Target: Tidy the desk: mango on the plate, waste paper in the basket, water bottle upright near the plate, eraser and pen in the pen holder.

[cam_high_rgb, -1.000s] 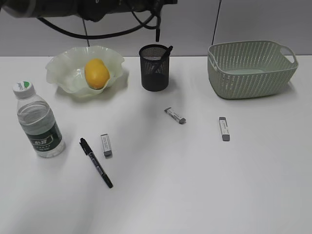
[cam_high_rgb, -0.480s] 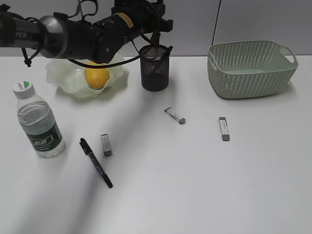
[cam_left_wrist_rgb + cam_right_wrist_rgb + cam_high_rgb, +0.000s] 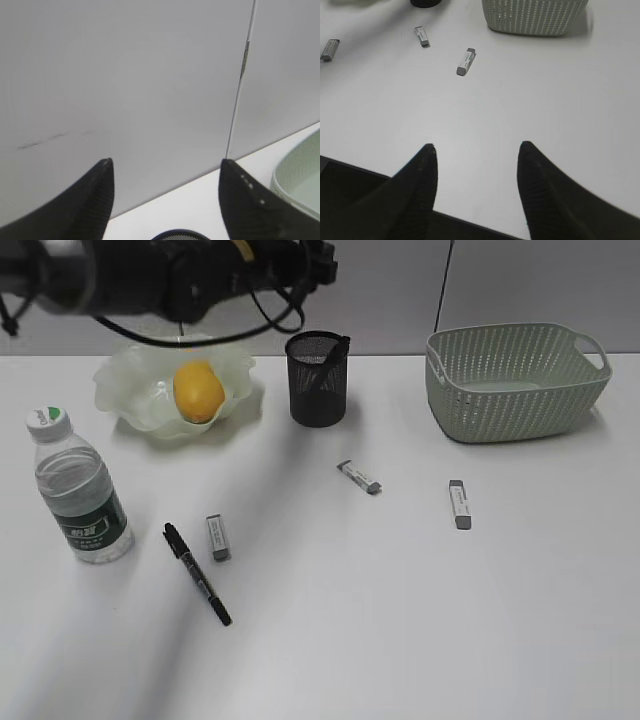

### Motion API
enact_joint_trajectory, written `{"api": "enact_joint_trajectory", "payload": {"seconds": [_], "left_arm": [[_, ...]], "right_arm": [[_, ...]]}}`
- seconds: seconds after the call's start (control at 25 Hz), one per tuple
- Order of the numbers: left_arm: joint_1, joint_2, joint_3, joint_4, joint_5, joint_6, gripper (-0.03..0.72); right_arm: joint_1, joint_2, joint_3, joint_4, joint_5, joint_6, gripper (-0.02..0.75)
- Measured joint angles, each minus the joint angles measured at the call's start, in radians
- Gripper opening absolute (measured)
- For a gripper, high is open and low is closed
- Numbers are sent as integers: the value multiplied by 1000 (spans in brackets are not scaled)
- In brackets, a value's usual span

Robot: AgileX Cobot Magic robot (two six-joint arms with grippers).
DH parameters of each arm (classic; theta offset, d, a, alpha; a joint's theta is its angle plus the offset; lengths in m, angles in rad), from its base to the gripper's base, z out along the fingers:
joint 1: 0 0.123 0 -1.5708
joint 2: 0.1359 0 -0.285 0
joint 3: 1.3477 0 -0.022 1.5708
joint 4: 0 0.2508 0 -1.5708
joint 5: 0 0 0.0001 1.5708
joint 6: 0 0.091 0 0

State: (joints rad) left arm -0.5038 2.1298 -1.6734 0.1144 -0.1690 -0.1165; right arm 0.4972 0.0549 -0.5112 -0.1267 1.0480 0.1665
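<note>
White and plain, the counter (image 3: 420, 620) carries everything you have to tidy. Your sage-green basket (image 3: 515, 380) with woven-pattern sides stands at the back right. The pale green plate (image 3: 120, 390) with its wavy rim sits back left, and the yellow-orange mango (image 3: 198, 390) already lies in it. Your water bottle (image 3: 78, 490) stands upright at the left, in front of the plate, clear with a dark green label. The black mesh pen holder (image 3: 317, 380) stands between plate and basket with a dark pen-like thing leaning inside. A black pen (image 3: 197, 573) lies on the counter near the bottle, an eraser (image 3: 218, 537) just beside it; two more erasers (image 3: 359, 477) (image 3: 459, 504) lie toward the basket.

The left gripper (image 3: 165, 167) shows its fingers spread wide with nothing between them, raised above the holder's rim and facing the wall; the exterior view blurs it. Only the right wrist view shows you the right gripper (image 3: 476, 147), likewise spread and holding nothing, above bare counter.
</note>
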Motion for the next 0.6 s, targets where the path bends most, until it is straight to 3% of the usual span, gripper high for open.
{"api": "enact_joint_trajectory", "payload": {"seconds": [0.24,0.6], "left_arm": [[0,-335,68,69,444,2,465],[0,-934,536,81,1053,-57,435]], "right_arm": [[0,0,0,0,0,0,412],[0,0,0,-1,-1,1,412]]}}
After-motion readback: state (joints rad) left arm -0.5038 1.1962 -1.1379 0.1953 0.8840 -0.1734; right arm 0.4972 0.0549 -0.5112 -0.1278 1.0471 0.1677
